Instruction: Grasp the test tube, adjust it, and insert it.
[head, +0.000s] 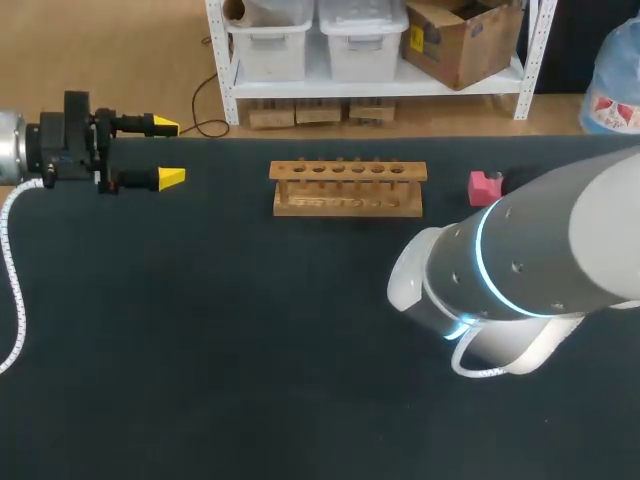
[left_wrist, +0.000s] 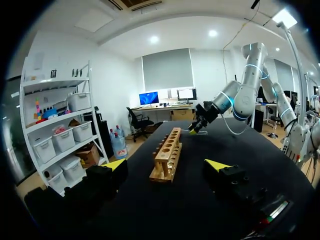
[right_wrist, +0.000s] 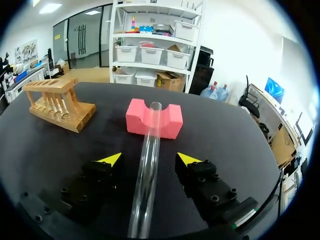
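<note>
R jaws spread wide, test tube (right_wrist: 148, 167) between, untouched, on pink block (right_wrist: 169, 120); L jaws spread

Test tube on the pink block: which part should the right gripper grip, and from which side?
Probably the bare stretch of the test tube short of the pink block, pinched across its round sides. It lies with its far end in the block's notch, and the open right gripper straddles that stretch, so closing from there looks simplest.
</note>
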